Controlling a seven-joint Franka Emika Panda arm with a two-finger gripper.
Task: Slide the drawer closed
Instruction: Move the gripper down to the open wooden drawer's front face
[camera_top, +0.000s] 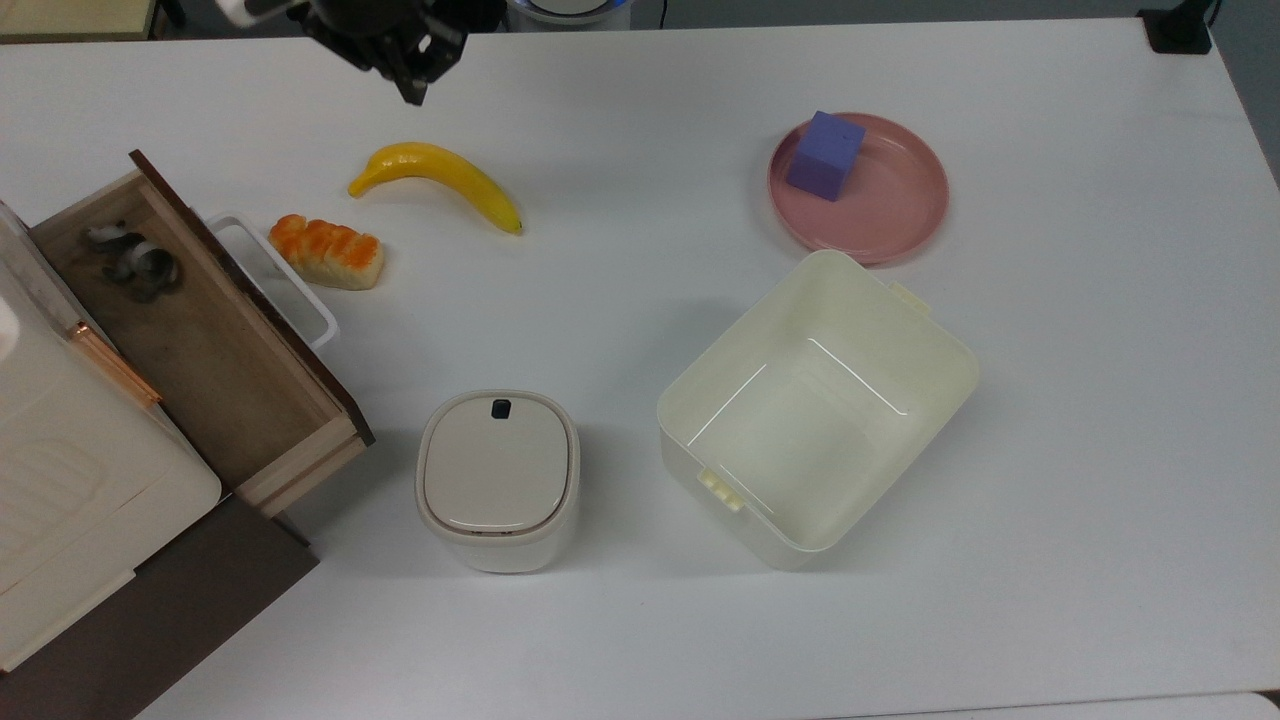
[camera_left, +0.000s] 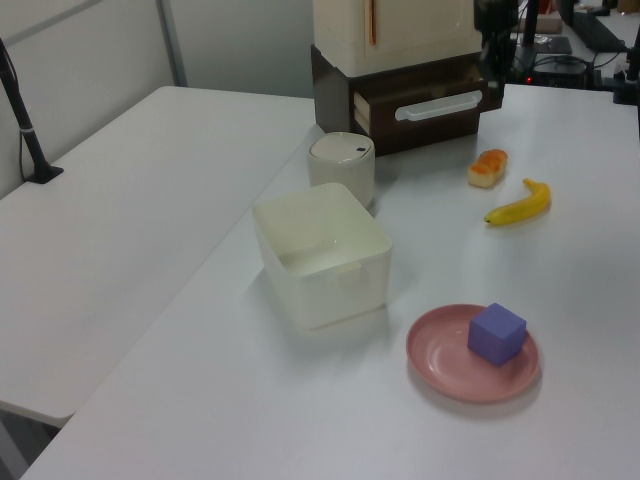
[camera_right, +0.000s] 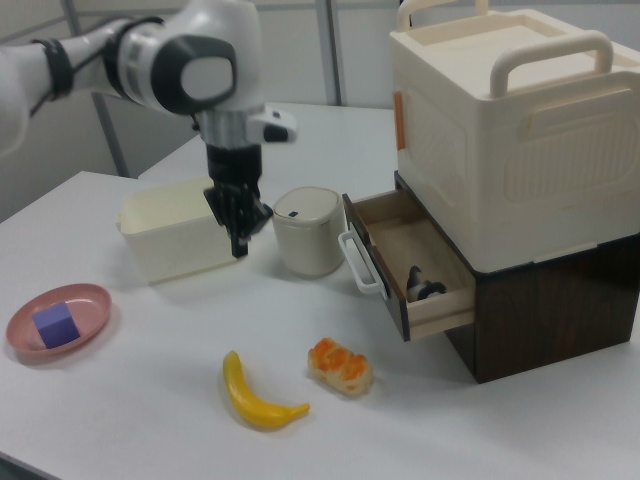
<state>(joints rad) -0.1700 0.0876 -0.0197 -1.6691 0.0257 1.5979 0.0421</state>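
— Well, where is the drawer (camera_top: 205, 345) to be found?

— It is seen pulled out of the dark brown cabinet (camera_right: 560, 300), at the top view's left. Its tan bottom is laid open to view, and a small dark and white object (camera_top: 140, 262) is seen lying in one back corner. What that object is cannot be told.

— And the handle?

— The white loop handle (camera_top: 290, 285) is fixed to the dark front panel. A piece of toy bread (camera_top: 326, 251) is placed just beside it; whether the two touch cannot be told. A banana (camera_top: 440, 175) is laid a little further off.

— How is the gripper (camera_top: 412, 90) held?

— It is held near the top view's upper edge, beyond the banana and well apart from the drawer. In the right view the gripper (camera_right: 240, 245) is pointed downward over the white table (camera_top: 1100, 400), at the right view's left of the lidded canister (camera_top: 497, 478). It is closed. Nothing is seen held in it.

— What else is set out?

— A cream bin (camera_top: 740, 360) is stood beside the canister. A pink plate (camera_top: 900, 210) is placed past it, and a purple cube (camera_top: 825, 155) is set on the plate. A large cream box (camera_right: 500, 130) is stacked on the cabinet, above the drawer
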